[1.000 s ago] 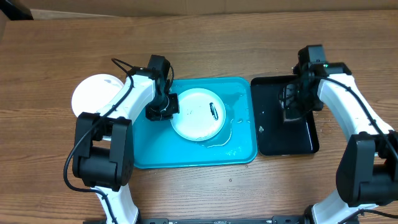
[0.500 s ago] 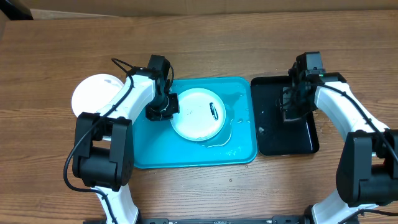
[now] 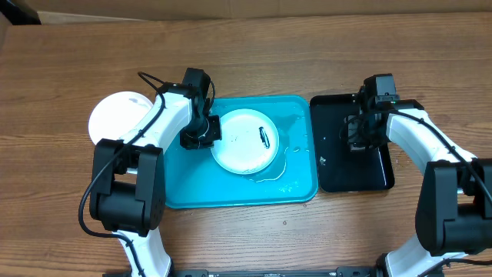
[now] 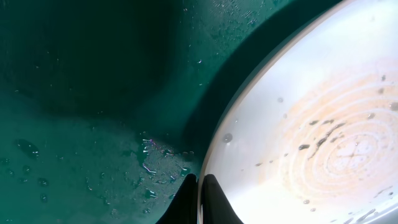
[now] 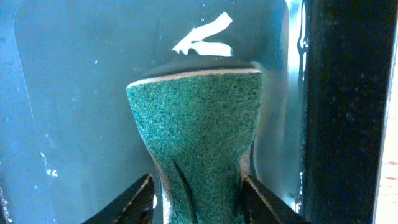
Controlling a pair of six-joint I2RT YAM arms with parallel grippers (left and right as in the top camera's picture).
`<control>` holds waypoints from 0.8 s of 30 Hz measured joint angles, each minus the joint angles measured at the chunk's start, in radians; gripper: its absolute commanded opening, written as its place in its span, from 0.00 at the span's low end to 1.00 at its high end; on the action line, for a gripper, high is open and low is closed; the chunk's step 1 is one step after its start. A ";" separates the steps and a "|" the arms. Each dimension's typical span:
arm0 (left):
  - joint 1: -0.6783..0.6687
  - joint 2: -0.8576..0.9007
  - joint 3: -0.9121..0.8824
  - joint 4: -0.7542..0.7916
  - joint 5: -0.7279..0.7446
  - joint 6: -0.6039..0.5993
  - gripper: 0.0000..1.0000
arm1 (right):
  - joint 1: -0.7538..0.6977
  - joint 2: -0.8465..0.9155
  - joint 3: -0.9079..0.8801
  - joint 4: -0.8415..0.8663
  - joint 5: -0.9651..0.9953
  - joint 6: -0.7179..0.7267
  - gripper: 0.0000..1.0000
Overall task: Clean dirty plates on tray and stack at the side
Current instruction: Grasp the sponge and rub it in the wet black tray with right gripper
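A white plate (image 3: 244,142) with a dark smear lies on the wet turquoise tray (image 3: 296,181). My left gripper (image 3: 201,137) is shut on the plate's left rim. In the left wrist view the fingers (image 4: 200,199) pinch the rim of the plate (image 4: 311,124), which shows brownish rings and droplets above the tray floor (image 4: 93,93). My right gripper (image 3: 360,135) hovers over the black tray (image 3: 338,173). In the right wrist view it (image 5: 196,190) is closing around a green scouring sponge (image 5: 199,118). A pale round plate (image 3: 115,115) sits on the table left of the turquoise tray.
The glossy black tray (image 5: 74,93) is wet and carries a white scrap (image 5: 202,36). Water pools on the right part of the turquoise tray. Bare wooden table (image 3: 254,54) surrounds both trays.
My right gripper has come down a little over the black tray with the sponge in it. The left arm and the plate have not moved.
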 measured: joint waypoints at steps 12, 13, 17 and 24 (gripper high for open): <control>0.000 0.000 0.000 0.001 0.000 0.000 0.04 | 0.000 0.000 0.000 0.000 -0.009 0.002 0.42; 0.000 0.000 0.000 0.001 0.000 0.000 0.04 | 0.000 0.000 0.000 -0.001 -0.009 0.002 0.45; 0.000 0.000 0.000 0.005 0.000 0.000 0.04 | 0.000 0.000 0.000 -0.003 -0.012 0.000 0.48; 0.000 0.000 0.000 0.008 0.003 0.000 0.04 | 0.000 0.000 -0.003 0.003 -0.011 -0.002 0.35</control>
